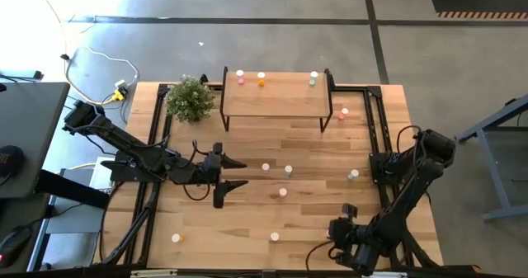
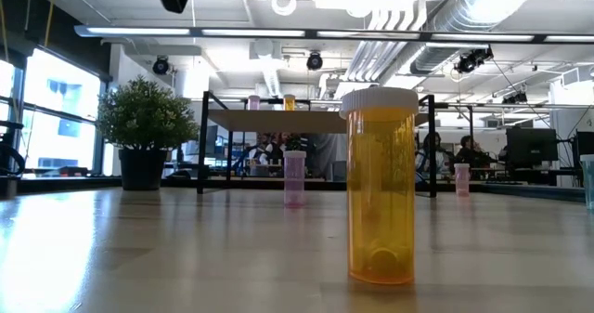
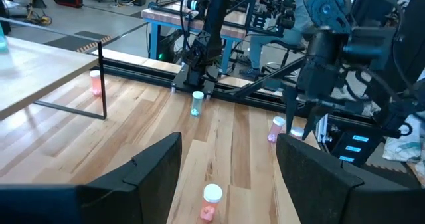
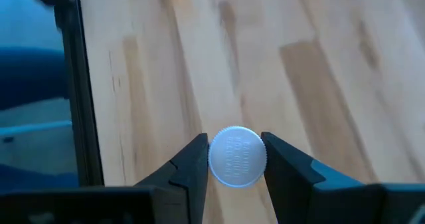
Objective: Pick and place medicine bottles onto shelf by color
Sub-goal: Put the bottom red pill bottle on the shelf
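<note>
Tabletop: wood-plank table (image 1: 247, 220) stood on a grey floor, framed by black rails along its left and right edges.
Right gripper: right gripper (image 4: 234, 159) was at the table's near right corner, its fingers (image 4: 192, 161) pressed to either side of a white-capped bottle (image 4: 237, 156), closed on it.
Room around the right gripper: bare planks lay ahead of it; the side rail ran close beside it.
Left gripper: left gripper (image 1: 233, 172) hung over the table's left-middle, jaws wide apart and holding nothing.
Room around the left gripper: a pink bottle (image 3: 210, 201) stood just ahead between its fingers (image 3: 156, 167); open planks stretched beyond.
Loose bottles: several stood scattered over the middle, a green one (image 1: 353, 174) near the right rail, one (image 1: 176, 237) by the near left edge, and an orange bottle (image 2: 380, 184) near the front edge.
Shelf: shelf (image 1: 276, 96) stood at the far edge, centre, with three bottles along its back edge; a pink one (image 1: 344, 112) stood on the table just right of it.
Plant: potted plant (image 1: 190, 98) stood just left of the shelf.
</note>
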You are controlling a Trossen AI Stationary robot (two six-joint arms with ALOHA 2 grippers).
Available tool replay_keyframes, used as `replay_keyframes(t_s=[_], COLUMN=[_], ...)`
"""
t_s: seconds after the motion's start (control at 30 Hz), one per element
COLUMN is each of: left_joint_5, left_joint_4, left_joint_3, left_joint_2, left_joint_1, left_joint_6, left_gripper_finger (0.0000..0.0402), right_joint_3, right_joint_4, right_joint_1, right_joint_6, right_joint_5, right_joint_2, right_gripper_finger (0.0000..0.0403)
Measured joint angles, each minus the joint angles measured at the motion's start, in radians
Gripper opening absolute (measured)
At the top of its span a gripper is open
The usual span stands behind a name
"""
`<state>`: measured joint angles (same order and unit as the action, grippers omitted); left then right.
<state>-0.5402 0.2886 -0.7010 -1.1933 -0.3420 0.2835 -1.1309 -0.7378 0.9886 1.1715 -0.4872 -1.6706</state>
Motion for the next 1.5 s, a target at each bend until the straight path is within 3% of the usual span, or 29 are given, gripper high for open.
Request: replay_keyframes(t_s=[0.37,0.77,0.87,1.17,1.5], left_joint_5=[-0.048,-0.039,-0.005,0.225,0.25], left_joint_4=[-0.014,-0.151,-0.169,-0.211,-0.218], left_joint_3=[0.0,-0.001,-0.001,-0.001,-0.001], left_joint_2=[0.093,0.185,0.187,0.191,0.191], left_joint_1=[0.002,0.128,0.192,0.413,0.545], left_joint_6=[-0.131,-0.244,-0.243,-0.235,-0.261], left_gripper_finger=[0.0236,0.0236,0.0236,0.0236,0.0236], right_joint_3=[0.0,0.0,0.0,-0.025,-0.181], right_joint_4=[0.004,0.006,0.011,0.084,0.086], right_joint_1=[-0.2,-0.581,-0.695,-1.024,-1.323], right_joint_6=[-0.244,-0.656,-0.767,-1.09,-1.356], right_joint_5=[-0.04,-0.004,0.037,0.233,0.404], right_joint_2=[0.136,0.35,0.396,0.448,0.419], right_gripper_finger=[0.0117,0.0117,0.0117,0.0117,0.0117])
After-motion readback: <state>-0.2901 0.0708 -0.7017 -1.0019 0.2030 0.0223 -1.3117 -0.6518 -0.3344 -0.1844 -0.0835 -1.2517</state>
